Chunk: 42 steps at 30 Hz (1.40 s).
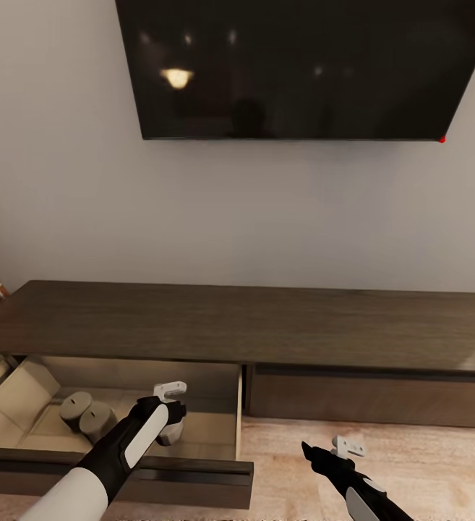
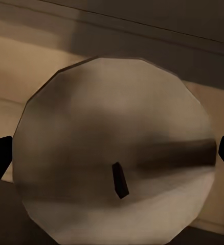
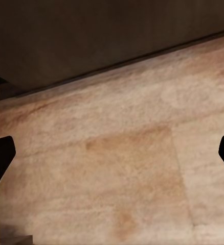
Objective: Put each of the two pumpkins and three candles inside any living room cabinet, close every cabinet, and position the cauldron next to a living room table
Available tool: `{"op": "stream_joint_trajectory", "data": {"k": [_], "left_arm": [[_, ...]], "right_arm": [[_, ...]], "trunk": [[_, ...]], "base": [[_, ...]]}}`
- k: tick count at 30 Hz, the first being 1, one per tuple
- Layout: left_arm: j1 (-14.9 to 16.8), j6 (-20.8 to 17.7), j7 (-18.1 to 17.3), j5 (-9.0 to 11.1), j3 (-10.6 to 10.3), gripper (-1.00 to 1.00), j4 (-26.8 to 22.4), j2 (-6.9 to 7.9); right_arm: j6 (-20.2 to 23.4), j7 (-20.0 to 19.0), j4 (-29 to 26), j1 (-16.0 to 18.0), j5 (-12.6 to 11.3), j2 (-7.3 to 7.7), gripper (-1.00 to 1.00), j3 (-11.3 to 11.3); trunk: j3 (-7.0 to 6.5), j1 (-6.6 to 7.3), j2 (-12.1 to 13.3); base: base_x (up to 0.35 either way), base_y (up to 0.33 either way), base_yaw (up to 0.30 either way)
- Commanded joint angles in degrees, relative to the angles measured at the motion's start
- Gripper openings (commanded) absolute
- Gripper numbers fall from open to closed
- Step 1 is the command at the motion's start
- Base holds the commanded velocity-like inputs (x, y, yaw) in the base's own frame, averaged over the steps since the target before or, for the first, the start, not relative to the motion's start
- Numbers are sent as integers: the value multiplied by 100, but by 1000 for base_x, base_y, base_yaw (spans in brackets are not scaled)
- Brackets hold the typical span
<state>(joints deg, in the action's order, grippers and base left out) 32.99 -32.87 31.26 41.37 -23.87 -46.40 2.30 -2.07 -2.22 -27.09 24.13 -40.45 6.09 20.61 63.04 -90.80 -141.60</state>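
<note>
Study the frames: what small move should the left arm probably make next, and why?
Probably lower and release: the left end effector holds a candle between its fingers over the open drawer of the cabinet, beside two candles already inside.

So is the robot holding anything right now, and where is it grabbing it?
The left tool straddles a candle by its round sides, over the open drawer; whether it grips cannot be told. The right tool holds nothing.

Head view: looking forward and down at the cabinet from above, taking in its open drawer.
Left wrist view: sitting very close over a candle in that drawer.
Right wrist view: facing the floor beside the cabinet front.
</note>
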Motion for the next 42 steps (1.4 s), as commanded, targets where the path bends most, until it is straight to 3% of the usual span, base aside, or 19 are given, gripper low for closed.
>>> {"op": "stream_joint_trajectory", "data": {"k": [1, 8, 24, 25, 37, 42], "left_arm": [[5, 0, 47, 56, -30, -100, -10, 7], [5, 0, 47, 56, -30, -100, -11, 7], [5, 40, 50, 56, -22, -100, -36, 7], [5, 60, 52, 56, -22, 100, -36, 7], [5, 99, 53, 56, -21, 100, -42, 7], [5, 97, 56, 56, -21, 100, -38, 7]], "right_arm": [[-22, -6, 2, 5, -60, 6, 100, 38], [-22, -6, 1, 4, -60, 6, 100, 37], [-19, -6, 0, 6, -58, 7, 100, 35], [-20, -6, 1, 6, -57, 8, 100, 35], [-21, -6, 0, 4, -59, 7, 100, 39], [-22, -6, 0, 4, -55, 6, 100, 39]], "trunk": [[23, -21, -44], [166, -97, -169], [166, -97, -169], [166, -97, -169], [166, -97, -169], [59, -65, -124]], "base": [[0, 0, 0], [0, 0, 0], [0, 0, 0], [0, 0, 0], [0, 0, 0], [0, 0, 0]]}}
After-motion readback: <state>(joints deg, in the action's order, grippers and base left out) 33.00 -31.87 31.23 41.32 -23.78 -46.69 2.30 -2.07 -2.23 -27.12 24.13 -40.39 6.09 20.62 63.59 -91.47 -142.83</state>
